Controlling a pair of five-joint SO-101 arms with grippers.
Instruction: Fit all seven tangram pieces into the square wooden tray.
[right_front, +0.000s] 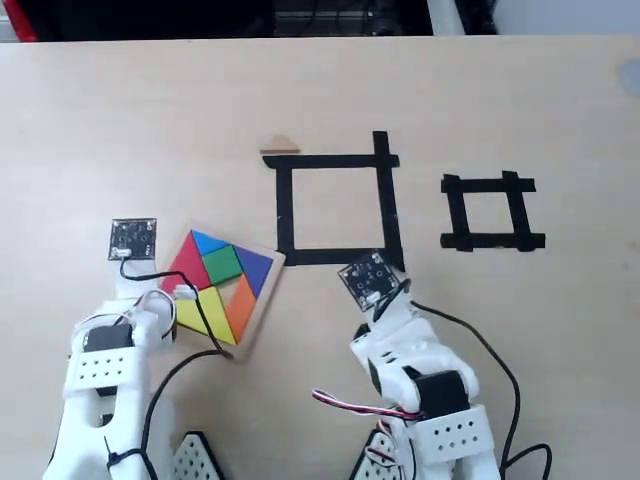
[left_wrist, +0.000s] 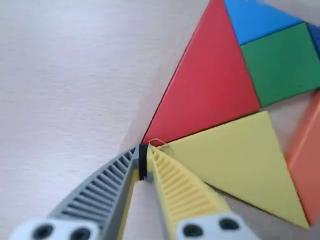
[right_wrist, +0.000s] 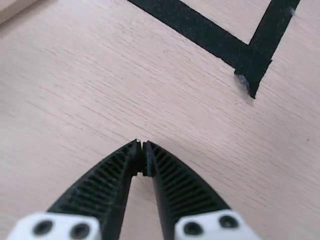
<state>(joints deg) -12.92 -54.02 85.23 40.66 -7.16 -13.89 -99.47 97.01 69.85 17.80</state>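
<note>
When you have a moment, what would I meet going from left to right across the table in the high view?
Left arm → square wooden tray holding the tangram pieces → large black tape square → small black tape square.

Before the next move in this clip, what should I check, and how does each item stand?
1. Left gripper empty: ok, shut, tips where the red piece and yellow piece meet.
2. Right gripper empty: ok, shut above bare table.
3. Coloured pieces flat inside tray: ok.
4. All seven seated: cannot tell.
5. Small brown shape by the large tape square: cannot tell what it is.
</note>
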